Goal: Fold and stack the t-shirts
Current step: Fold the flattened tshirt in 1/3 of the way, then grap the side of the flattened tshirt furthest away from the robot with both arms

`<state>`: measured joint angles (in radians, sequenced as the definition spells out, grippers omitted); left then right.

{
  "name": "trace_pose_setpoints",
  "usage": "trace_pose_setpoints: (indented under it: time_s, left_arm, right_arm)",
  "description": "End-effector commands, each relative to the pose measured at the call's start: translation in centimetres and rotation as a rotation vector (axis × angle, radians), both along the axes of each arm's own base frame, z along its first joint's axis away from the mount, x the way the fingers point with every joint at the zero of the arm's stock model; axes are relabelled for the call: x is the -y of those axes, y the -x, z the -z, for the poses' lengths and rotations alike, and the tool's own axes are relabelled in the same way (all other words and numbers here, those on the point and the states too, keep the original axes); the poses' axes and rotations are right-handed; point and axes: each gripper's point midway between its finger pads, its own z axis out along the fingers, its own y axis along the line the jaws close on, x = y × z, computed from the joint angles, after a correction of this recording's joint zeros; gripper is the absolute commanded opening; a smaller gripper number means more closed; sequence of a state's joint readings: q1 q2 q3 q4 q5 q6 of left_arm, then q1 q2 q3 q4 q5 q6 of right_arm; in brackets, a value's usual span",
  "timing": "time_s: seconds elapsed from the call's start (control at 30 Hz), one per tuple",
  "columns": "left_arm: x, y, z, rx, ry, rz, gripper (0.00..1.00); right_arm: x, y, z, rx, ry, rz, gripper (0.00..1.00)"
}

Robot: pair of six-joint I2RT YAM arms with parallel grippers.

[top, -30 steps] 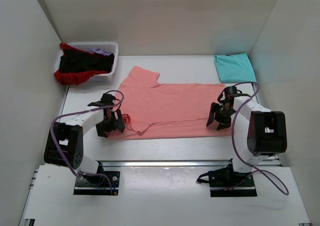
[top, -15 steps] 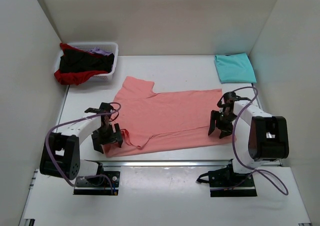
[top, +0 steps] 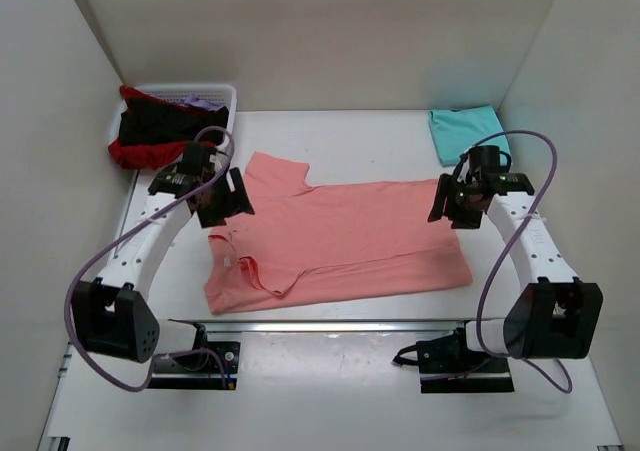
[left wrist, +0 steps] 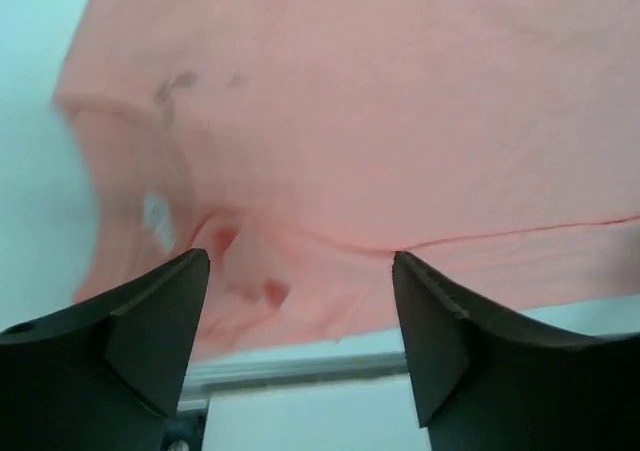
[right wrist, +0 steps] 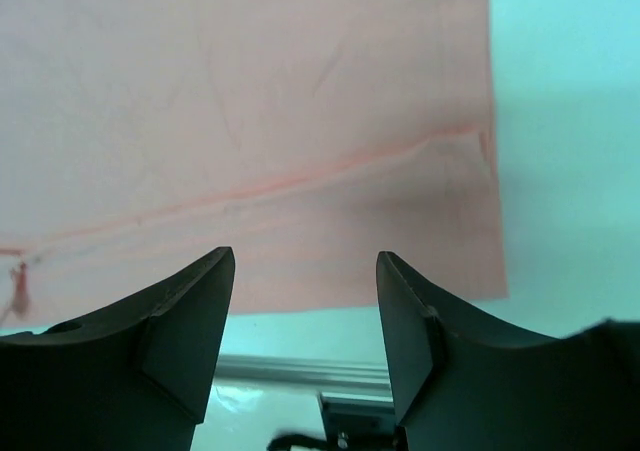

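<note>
- Both arms are up and off the cloth now. A second ago they were low at the near side of the pink shirt [top: 340,236], one at each end. Now they hang over its far side.
- The shirt has come with that pull. It lay further back on the table [top: 350,136] and now sits flat close to the near edge, long side running left to right, sleeve poking out at the far left.
- Left gripper [top: 225,199]: jaws spread wide, nothing in them. From its wrist camera, the left gripper [left wrist: 300,261] looks down on the pink shirt [left wrist: 350,121], collar end below, clear of the fingers.
- Right gripper [top: 455,203]: jaws partly apart, empty as well. It hovers over the shirt's far right corner. In its own view, the right gripper [right wrist: 305,256] frames the pink shirt [right wrist: 250,101], with a seam line crossing it, and bare table to the right.
- My read: the drag-and-flatten is done and I've let go, so a fold comes next, probably from the far edge.
- Turquoise shirt [top: 468,134] lies folded at the far right corner, well apart.
- Basket [top: 225,96] at the far left holds the black [top: 165,126], red [top: 140,154] and lilac [top: 200,101] shirts, so plenty is left.
</note>
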<state>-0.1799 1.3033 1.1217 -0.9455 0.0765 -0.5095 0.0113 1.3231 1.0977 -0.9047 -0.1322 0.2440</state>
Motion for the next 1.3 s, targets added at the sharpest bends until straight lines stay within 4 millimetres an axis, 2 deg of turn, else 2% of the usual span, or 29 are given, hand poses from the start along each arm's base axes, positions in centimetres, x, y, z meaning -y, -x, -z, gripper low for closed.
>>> trace_pose_setpoints:
  time_s: [0.0, 0.03, 0.07, 0.1, 0.13, 0.17, 0.2, 0.23, 0.27, 0.33, 0.37, 0.4, 0.47, 0.5, 0.57, 0.6, 0.63, 0.67, 0.77, 0.87, 0.93, 0.97, 1.1, 1.2, 1.27]
  left_arm:
    - [3.1, -5.6, -1.7, 0.148, 0.079, 0.098, 0.82]
    - [3.3, -7.2, -1.3, 0.151, 0.091, 0.106, 0.59]
    - [3.5, -8.3, -1.6, 0.161, 0.107, 0.108, 0.33]
    - [3.6, -10.0, -1.0, 0.154, 0.105, 0.113, 0.18]
    - [3.0, -11.0, 0.9, 0.11, 0.067, 0.096, 0.11]
    - [3.0, -12.3, 0.3, 0.127, 0.054, 0.099, 0.32]
    - [2.6, -14.0, 0.9, 0.115, 0.01, 0.095, 0.47]
    - [1.8, -14.8, 2.7, 0.078, -0.038, 0.091, 0.51]
    - [1.7, -16.1, 2.9, 0.091, -0.062, 0.104, 0.5]
    - [1.2, -18.3, 3.1, 0.119, -0.082, 0.089, 0.54]
    - [0.9, -18.9, 4.2, 0.112, -0.099, 0.09, 0.55]
    - [0.5, -19.7, 3.9, 0.127, -0.11, 0.071, 0.55]
    - [-0.6, -20.9, 5.1, 0.12, -0.175, 0.066, 0.58]
    - [-0.7, -21.7, 4.6, 0.143, -0.192, 0.061, 0.59]
    - [-1.7, -22.2, 6.2, 0.113, -0.261, 0.059, 0.6]
    - [-2.0, -22.9, 5.4, 0.138, -0.277, 0.056, 0.62]
    - [-2.2, -23.4, 5.9, 0.133, -0.278, 0.057, 0.63]
    - [-2.6, -23.5, 6.9, 0.116, -0.288, 0.055, 0.64]
    - [-2.6, -24.2, 7.9, 0.11, -0.274, 0.065, 0.69]
    - [-2.4, -24.1, 8.9, 0.09, -0.262, 0.087, 0.69]
    - [-2.2, -23.4, 10.5, 0.051, -0.258, 0.097, 0.72]
    - [-2.0, -23.3, 10.9, 0.044, -0.254, 0.109, 0.74]
    - [-0.5, -22.6, 12.1, 0.012, -0.225, 0.138, 0.73]
    - [-0.1, -22.6, 12.7, 0.001, -0.206, 0.151, 0.63]
    - [0.1, -22.7, 12.6, 0.003, -0.185, 0.147, 0.44]
  right_arm:
    - [1.0, -3.3, -0.6, 0.081, -0.001, 0.057, 0.56]
    - [1.1, -4.6, -1.4, 0.113, 0.011, 0.046, 0.55]
    - [1.0, -5.6, -1.4, 0.114, 0.017, 0.039, 0.56]
    - [0.9, -6.1, -1.0, 0.102, 0.019, 0.031, 0.55]
    - [0.3, -6.6, -1.3, 0.107, 0.014, 0.019, 0.55]
    - [-0.1, -7.4, -1.2, 0.111, 0.005, 0.007, 0.55]
    - [-0.2, -7.9, -1.0, 0.109, 0.002, 0.007, 0.55]
    - [-0.3, -8.3, -1.1, 0.115, -0.004, 0.003, 0.55]
    - [-0.7, -8.8, -0.9, 0.115, -0.006, -0.006, 0.55]
    - [-0.5, -9.5, 0.0, 0.099, -0.009, 0.001, 0.54]
    - [-0.4, -9.8, -0.2, 0.101, -0.01, 0.002, 0.54]
    - [-0.3, -10.0, 0.6, 0.079, -0.016, 0.006, 0.54]
    - [-0.2, -10.9, 0.3, 0.092, -0.028, 0.014, 0.54]
    - [-0.1, -11.3, 0.4, 0.086, -0.021, 0.016, 0.54]
    - [-0.1, -12.2, 0.4, 0.09, -0.024, 0.011, 0.54]
    - [-0.4, -12.5, 0.5, 0.085, -0.023, 0.004, 0.54]
    - [-0.2, -12.5, 1.5, 0.057, -0.027, 0.015, 0.54]
    - [-0.2, -13.0, 1.0, 0.071, -0.028, 0.011, 0.54]
    - [-0.4, -13.3, 2.0, 0.045, -0.032, 0.002, 0.53]
    - [-0.4, -13.8, 1.8, 0.049, -0.03, 0.011, 0.54]
    - [-0.3, -14.2, 2.0, 0.046, -0.033, 0.01, 0.54]
    - [0.8, -14.6, 1.7, 0.051, -0.036, 0.038, 0.54]
    - [1.2, -15.2, 2.6, 0.037, -0.032, 0.05, 0.54]
    - [2.4, -16.1, 3.3, 0.046, -0.006, 0.089, 0.54]
    - [3.3, -16.8, 3.6, 0.053, 0.011, 0.131, 0.54]
